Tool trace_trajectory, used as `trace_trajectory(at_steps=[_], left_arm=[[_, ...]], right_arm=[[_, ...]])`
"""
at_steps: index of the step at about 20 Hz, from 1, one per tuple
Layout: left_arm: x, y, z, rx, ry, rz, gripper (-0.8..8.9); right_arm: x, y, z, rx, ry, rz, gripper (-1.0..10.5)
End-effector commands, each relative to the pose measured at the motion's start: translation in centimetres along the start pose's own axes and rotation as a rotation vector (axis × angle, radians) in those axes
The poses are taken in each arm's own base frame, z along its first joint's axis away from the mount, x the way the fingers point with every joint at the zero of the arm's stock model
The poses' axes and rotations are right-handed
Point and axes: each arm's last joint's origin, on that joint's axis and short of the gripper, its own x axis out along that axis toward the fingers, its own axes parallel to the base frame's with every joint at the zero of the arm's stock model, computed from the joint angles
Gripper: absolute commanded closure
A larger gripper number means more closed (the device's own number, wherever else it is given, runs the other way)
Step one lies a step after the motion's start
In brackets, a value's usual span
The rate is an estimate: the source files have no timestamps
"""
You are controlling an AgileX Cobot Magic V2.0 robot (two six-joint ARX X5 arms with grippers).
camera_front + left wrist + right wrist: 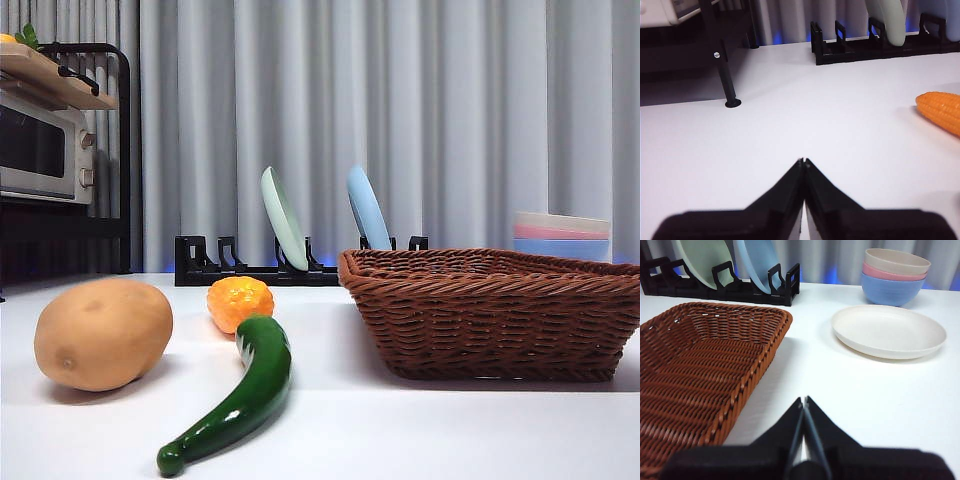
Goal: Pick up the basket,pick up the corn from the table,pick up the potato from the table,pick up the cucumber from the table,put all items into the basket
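The brown wicker basket [495, 310] stands empty on the right of the white table; its near corner [715, 370] lies just beside my right gripper [803, 401], which is shut and holds nothing. On the left lies the tan potato [103, 333]. The orange corn [240, 301] rests behind the dark green cucumber [238, 395], which curves toward the front edge. My left gripper [803, 162] is shut and empty over bare table, with the corn's end [941, 111] off to one side. Neither arm shows in the front view.
A black dish rack [260, 268] with a green plate [284, 218] and a blue plate [368, 210] stands at the back. A microwave [45, 150] sits on a black stand at the far left. Stacked bowls [895, 275] and a white plate [888, 331] lie beyond the basket.
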Motion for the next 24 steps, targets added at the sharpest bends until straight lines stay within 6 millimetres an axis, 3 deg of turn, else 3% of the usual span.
trace_trajectory(at_steps=[1, 7, 12, 18, 24], left_arm=[[0.1, 0.0, -0.4, -0.007, 0.011, 0.0, 8.17], [0.1, -0.1, -0.4, -0.011, 0.008, -0.032, 8.17], [0.1, -0.3, 0.0, -0.17, -0.022, -0.096, 8.18], [0.0, -0.3, 0.7, -0.313, -0.084, -0.117, 8.19], [-0.3, -0.2, 1.8, -0.316, -0.136, -0.123, 8.19]], right_arm=[[0.1, 0.0, -0.5, -0.015, 0.012, -0.001, 9.6], [0.1, 0.0, -0.2, 0.163, -0.014, 0.006, 9.6], [0.1, 0.0, 0.4, 0.42, -0.075, 0.015, 9.6], [0.0, -0.1, 1.2, 0.499, -0.157, 0.033, 9.6], [0.0, -0.3, 1.3, 0.59, -0.178, -0.047, 9.6]])
